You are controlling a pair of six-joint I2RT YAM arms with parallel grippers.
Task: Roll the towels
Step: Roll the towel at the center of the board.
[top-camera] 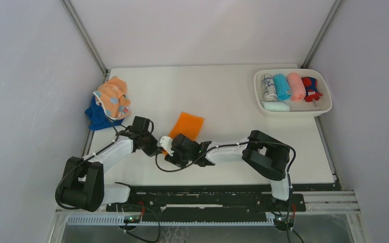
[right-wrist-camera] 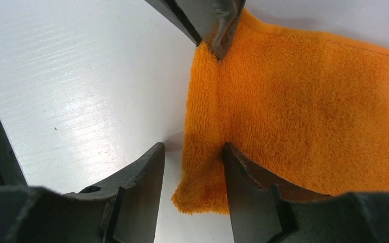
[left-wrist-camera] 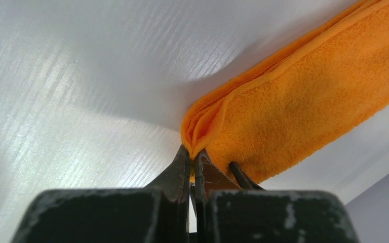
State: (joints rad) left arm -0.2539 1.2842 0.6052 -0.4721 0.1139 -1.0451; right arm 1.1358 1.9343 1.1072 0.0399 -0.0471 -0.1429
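A bright orange towel lies folded flat on the white table near the middle front. My left gripper is shut on the towel's near corner, pinching the folded edge. My right gripper is open and straddles the end edge of the same towel, one finger pressing on the cloth, the other on bare table. The left gripper's tips show at the top of the right wrist view. A peach spotted towel lies crumpled on a dark blue one at the left edge.
A white oval tray at the back right holds rolled towels: turquoise, pink, a pale mint one, a white patterned one and a red-and-blue one. Grey walls close in on both sides.
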